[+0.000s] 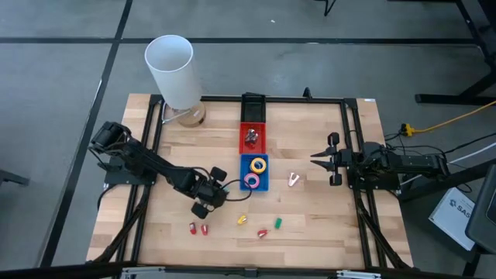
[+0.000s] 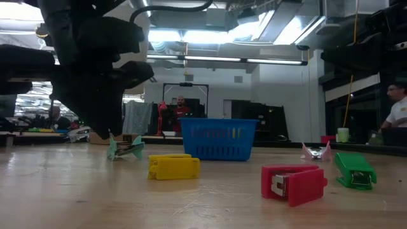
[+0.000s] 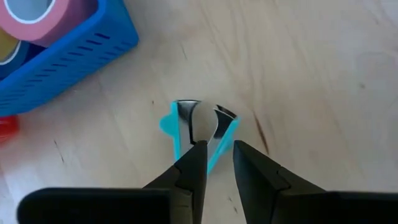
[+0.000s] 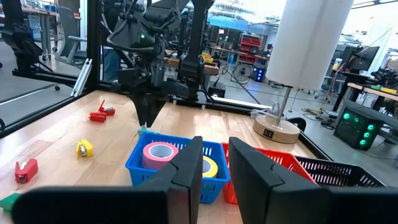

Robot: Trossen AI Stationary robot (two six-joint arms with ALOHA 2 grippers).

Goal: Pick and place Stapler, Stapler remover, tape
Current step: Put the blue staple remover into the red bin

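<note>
The left gripper is down at the table with its two dark fingers standing a little apart, one finger lying over the middle of a blue staple remover, so that one blue wing shows between the fingers and the other just outside them; whether they have gripped it I cannot tell. The remover is a small claw of metal with plastic wings: light and stiff, probably springy when squeezed, and smooth enough on its metal to slip, so the better hold looks to be across the two plastic wings near their middle, not the shiny jaws. Just beside the gripper stands the blue basket with a pink tape roll and a yellow tape roll inside, both light rings that should be easy to pinch through the wall. Beyond it sits the red basket. Farther off, small staplers lie loose on the wood, among them a yellow stapler and a red stapler, hard little blocks best held across their flat sides. The right gripper waits well apart, fingers slightly open and holding nothing.
</note>
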